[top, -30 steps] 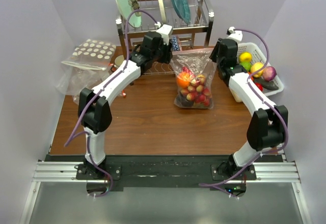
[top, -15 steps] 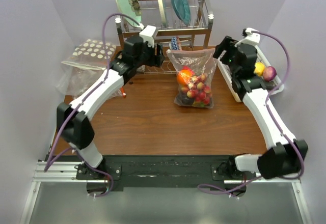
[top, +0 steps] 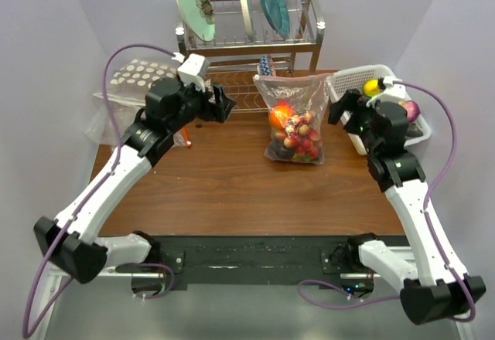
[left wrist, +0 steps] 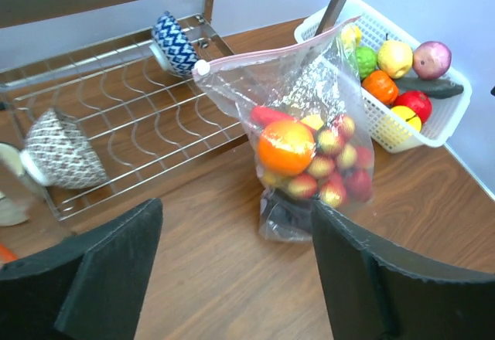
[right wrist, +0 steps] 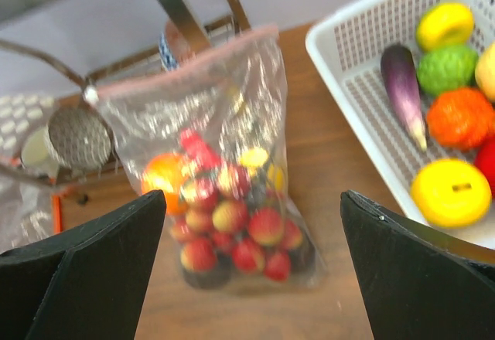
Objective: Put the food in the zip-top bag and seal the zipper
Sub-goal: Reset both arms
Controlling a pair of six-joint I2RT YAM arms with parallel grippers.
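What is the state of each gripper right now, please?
Left gripper: open, holding nothing.
Right gripper: open, holding nothing.

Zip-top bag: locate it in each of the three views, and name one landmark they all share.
Top external: the zip-top bag stands at the centre back of the table, in front of the dish rack.
Left wrist: the bag is right of centre.
Right wrist: the bag is left of centre.
Shared landmark: the white basket, to the bag's right in every view.

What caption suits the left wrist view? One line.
Open left gripper faces the filled bag standing beside the rack, basket beyond.
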